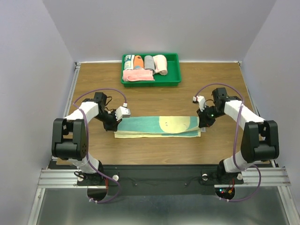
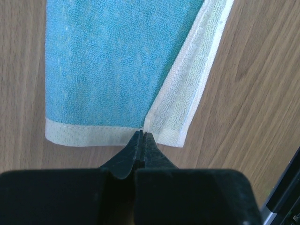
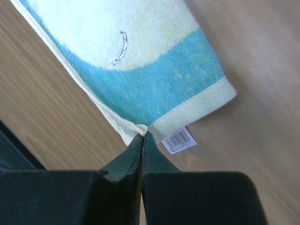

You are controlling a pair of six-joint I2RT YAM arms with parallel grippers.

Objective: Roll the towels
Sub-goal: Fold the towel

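The towel (image 1: 157,126) lay flat; I had the left pincer (image 2: 142,137) and right pincer (image 3: 142,136) clamped tight on its end hems, bites so thin either might slip.

The flat terry-cloth towel (image 1: 140,125) is teal with pale yellow hems and a pale yellow round patch bearing dark stitching. The rectangular plastic tray (image 1: 174,75) is green, the worktop (image 1: 154,101) brown wood-grain.
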